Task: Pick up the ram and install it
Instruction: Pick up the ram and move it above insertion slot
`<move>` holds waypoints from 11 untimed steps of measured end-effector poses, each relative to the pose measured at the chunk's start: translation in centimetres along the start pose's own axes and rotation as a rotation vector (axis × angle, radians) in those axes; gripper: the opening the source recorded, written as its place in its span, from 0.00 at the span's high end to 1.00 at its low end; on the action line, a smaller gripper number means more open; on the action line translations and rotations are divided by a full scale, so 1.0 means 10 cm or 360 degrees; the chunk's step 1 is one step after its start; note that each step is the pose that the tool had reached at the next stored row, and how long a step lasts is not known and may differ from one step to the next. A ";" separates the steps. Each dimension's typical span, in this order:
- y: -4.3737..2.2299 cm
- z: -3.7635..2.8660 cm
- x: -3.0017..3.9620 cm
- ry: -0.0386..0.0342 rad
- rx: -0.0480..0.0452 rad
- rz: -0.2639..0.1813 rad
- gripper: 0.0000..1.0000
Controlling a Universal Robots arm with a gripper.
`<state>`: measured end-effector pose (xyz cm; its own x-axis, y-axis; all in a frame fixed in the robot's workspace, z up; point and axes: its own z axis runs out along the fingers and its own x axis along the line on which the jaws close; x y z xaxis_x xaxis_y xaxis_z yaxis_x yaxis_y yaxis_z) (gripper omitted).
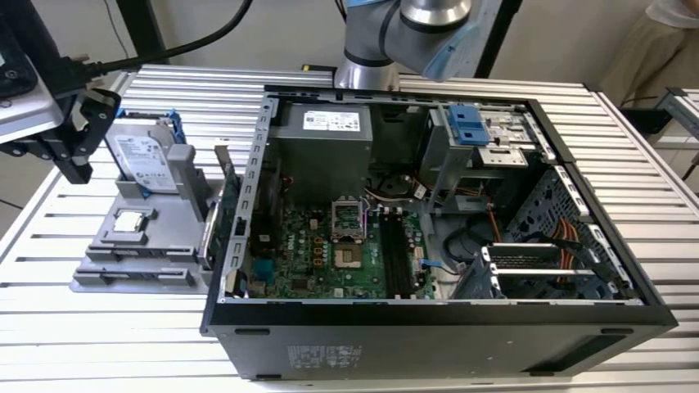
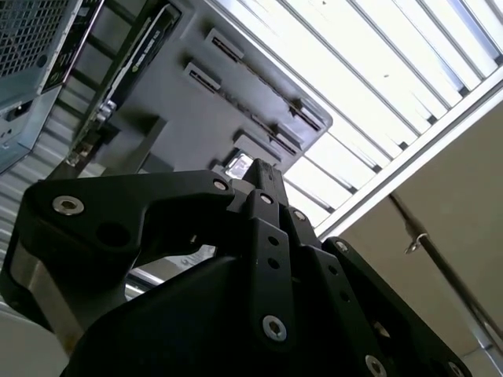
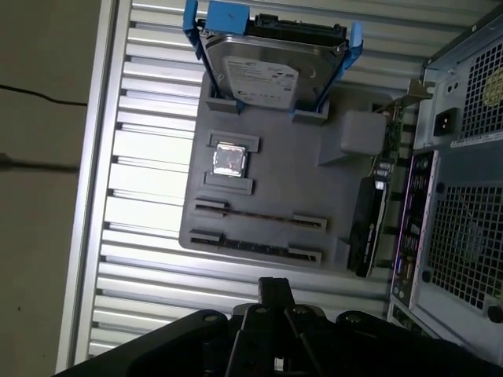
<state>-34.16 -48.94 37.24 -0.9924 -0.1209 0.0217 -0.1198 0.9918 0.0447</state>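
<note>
One gripper (image 1: 74, 164) hangs over the slatted table (image 1: 361, 368), at about ten o'clock from the single grey holder (image 1: 164, 262) in the exterior view. In both wrist views its fingertips meet at one point (image 3: 275, 289) (image 2: 263, 174). The pincer is closed and grips nothing.

The holder lies at nine o'clock from the one open computer case (image 1: 437, 327) and carries these things:

- **Hard drive:** one silver hard drive (image 3: 263, 75) in a blue bracket, propped at the holder's twelve o'clock end.
- **CPU chip:** one small square CPU chip (image 3: 230, 161), lying flat at the middle of the holder.
- **Slot rows:** two slot rows at the six o'clock end.

The row farthest from the hard drive holds one thin dark strip between its end clips. This looks like the ram (image 3: 251, 245) seen edge-on, though its colour cannot be told. The other row shows only a fine line. The ram is seated in the holder, well apart from the gripper.

One black expansion card (image 3: 365, 228) stands on edge between the holder and the case.

Inside the case, one green motherboard (image 1: 317, 262) shows a single bare CPU socket (image 1: 345, 223), with dark memory slots (image 1: 395, 254) at three o'clock from it. One power supply (image 1: 327, 139) sits at twelve o'clock from the socket.

A person (image 1: 666, 41) stands at the exterior view's far right, at about one o'clock from the case.
</note>
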 end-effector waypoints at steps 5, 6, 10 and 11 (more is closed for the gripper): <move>0.000 0.000 0.000 0.0001 0.0000 -0.0022 1.00; 0.000 0.001 0.000 0.0001 0.0001 -0.0029 1.00; 0.000 0.000 0.000 0.0002 0.0001 -0.0052 1.00; 0.000 0.001 0.000 0.0002 0.0001 -0.0059 1.00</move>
<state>-34.16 -48.94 37.23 -0.9873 -0.1574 0.0216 -0.1564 0.9867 0.0448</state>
